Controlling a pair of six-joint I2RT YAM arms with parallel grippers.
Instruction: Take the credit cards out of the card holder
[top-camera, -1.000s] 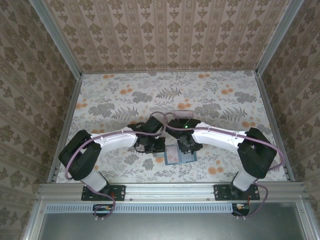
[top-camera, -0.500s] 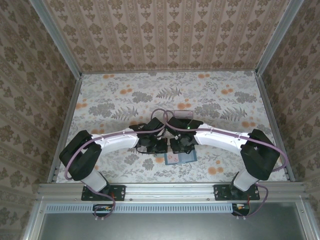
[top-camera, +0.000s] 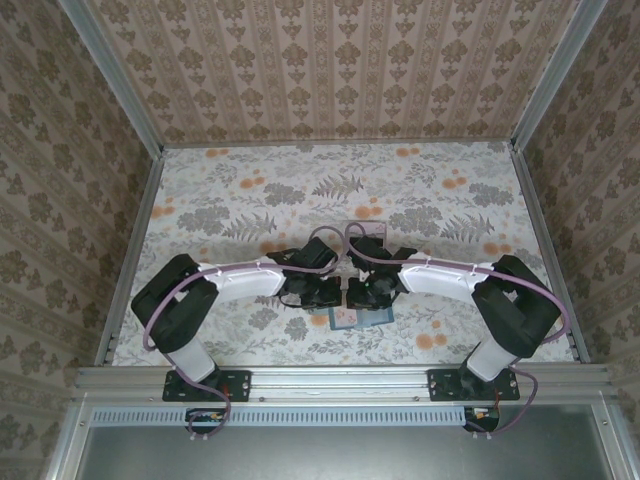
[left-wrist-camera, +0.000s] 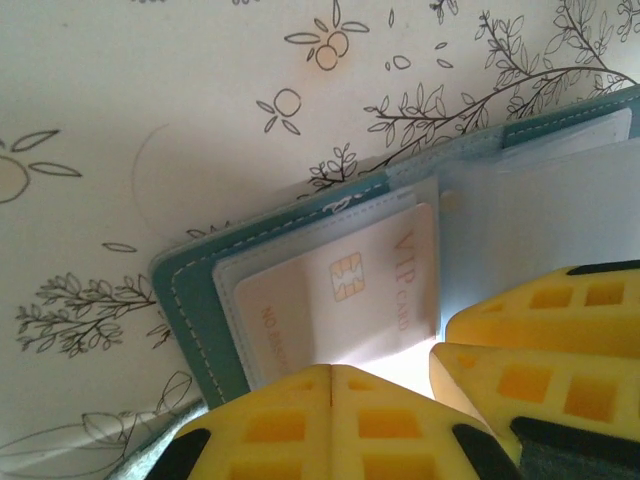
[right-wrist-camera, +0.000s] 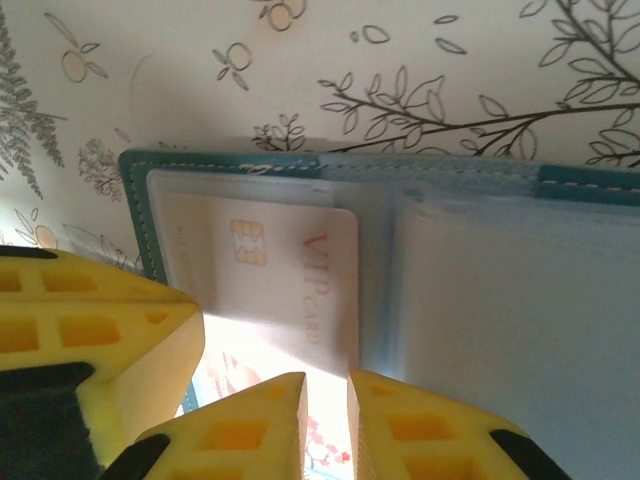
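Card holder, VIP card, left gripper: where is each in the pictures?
Card holder (right-wrist-camera: 220, 161), right wrist view, on its teal stitched top edge.
VIP card (right-wrist-camera: 265, 285), right wrist view, on the middle of its face.
Left gripper (left-wrist-camera: 330, 372), left wrist view, where its shut fingertips meet.

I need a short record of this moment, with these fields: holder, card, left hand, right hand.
holder: the card holder lies open on the floral table
card: a pale VIP card sits in a clear pocket, not yet taken out
left hand: the left hand is shut, tips at the card's edge
right hand: the right hand shows a thin gap between its tips; whether it grips the card is unclear
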